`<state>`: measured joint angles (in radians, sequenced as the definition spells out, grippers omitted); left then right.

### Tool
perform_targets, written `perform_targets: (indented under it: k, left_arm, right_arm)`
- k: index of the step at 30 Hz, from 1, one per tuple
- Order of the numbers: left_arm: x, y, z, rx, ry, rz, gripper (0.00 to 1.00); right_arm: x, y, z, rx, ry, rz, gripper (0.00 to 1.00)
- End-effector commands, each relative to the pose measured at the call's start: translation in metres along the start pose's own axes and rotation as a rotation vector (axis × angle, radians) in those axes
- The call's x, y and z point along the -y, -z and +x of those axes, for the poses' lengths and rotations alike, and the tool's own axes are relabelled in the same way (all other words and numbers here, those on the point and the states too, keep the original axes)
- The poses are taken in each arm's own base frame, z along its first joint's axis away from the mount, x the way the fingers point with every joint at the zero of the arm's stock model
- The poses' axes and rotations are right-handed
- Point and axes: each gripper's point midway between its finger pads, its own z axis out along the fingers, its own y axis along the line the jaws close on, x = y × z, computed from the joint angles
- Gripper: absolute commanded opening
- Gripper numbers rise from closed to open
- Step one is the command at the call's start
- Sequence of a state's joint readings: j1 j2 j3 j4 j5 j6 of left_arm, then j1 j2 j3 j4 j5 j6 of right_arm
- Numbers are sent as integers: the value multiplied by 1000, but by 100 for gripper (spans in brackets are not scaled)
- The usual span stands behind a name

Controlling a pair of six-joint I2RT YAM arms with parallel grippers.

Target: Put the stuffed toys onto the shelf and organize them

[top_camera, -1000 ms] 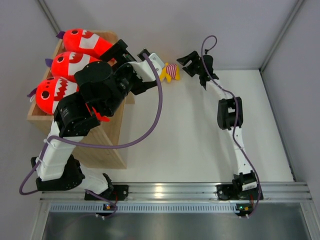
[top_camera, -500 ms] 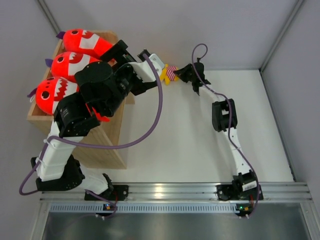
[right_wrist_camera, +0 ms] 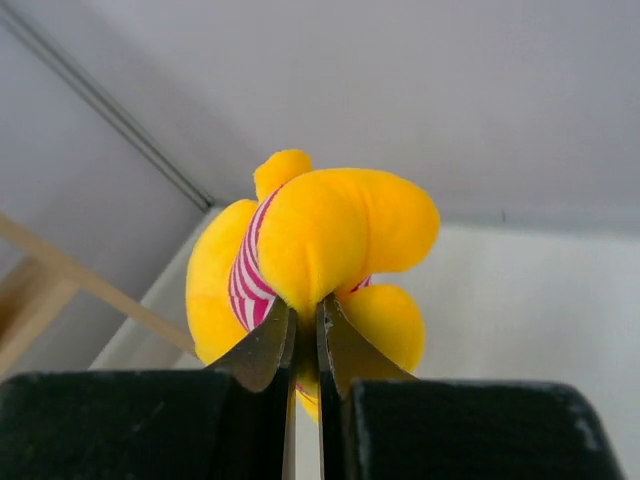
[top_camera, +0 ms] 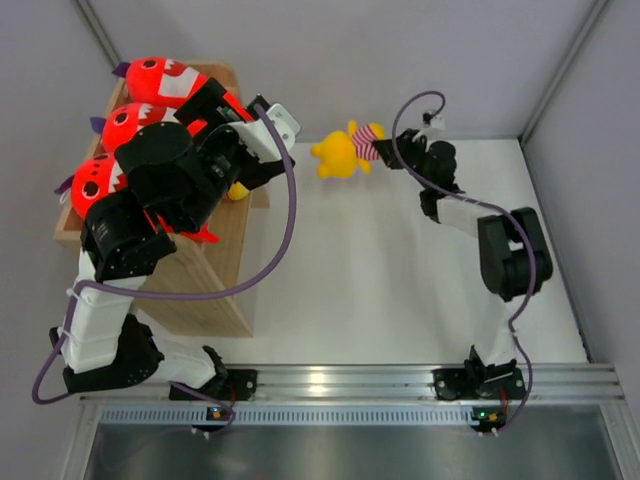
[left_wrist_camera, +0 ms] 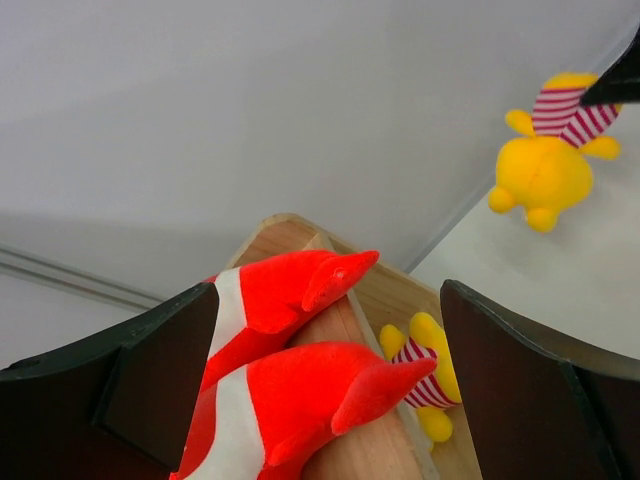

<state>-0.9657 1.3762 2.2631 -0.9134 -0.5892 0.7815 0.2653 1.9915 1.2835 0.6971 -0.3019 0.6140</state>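
Top view: right gripper [top_camera: 380, 156] is clamped on a yellow plush toy [top_camera: 343, 152] in a red-white striped shirt, hanging just off the far right corner of the shelf [top_camera: 215, 290], apparently clear of the white table [top_camera: 380, 290]. Three red plush sharks [top_camera: 125, 125] lie side by side along the shelf's left side, and a second yellow plush toy [top_camera: 237, 190] sits at its right edge. Left wrist view: left gripper [left_wrist_camera: 330, 290] has its jaws wide apart and holds nothing. Below it are two shark tails, soft red-and-white pile on pale smooth wood, with the second toy tucked against the shelf rim. Right wrist view: jaws are nearly together, pinching only a thin fold of stuffing at the toy's rounded back. That's a shallow bite on squashy fabric, so it could slip. My call for this step: carry it slowly over the rim, drop it in next to the second yellow toy on the shelf's right side, set it low before releasing so it doesn't roll, and keep clear of the left arm hovering over the shelf.
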Motion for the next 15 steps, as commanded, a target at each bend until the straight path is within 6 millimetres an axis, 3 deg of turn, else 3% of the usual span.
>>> perform_targets:
  k: [1,2,3,5,6,8,9,15]
  left_arm:
    - [-15,21,-1,58,46,13,98]
    - [-20,21,4,47,50,1,98]
    - [-24,23,5,47,58,-8,98]
    - [-32,26,8,52,73,-21,98]
    - [-34,29,9,56,79,-23,98]
    - [-35,33,6,83,89,-2,98]
    - [-38,36,5,95,102,-1,98]
    - [-45,39,9,98,124,-7,98]
  right_arm:
    - [-117,74,-130,486,416,-311,0]
    - [-129,88,-131,513,461,-347,0]
    - [-129,102,-118,524,517,-359,0]
    - [-171,144,-129,668,652,-475,0]
    - [-175,153,-112,672,712,-485,0]
    - [-204,184,-114,771,810,-566,0]
    - [-209,191,-102,776,844,-590,0]
    - [-260,228,-85,881,1070,-704,0]
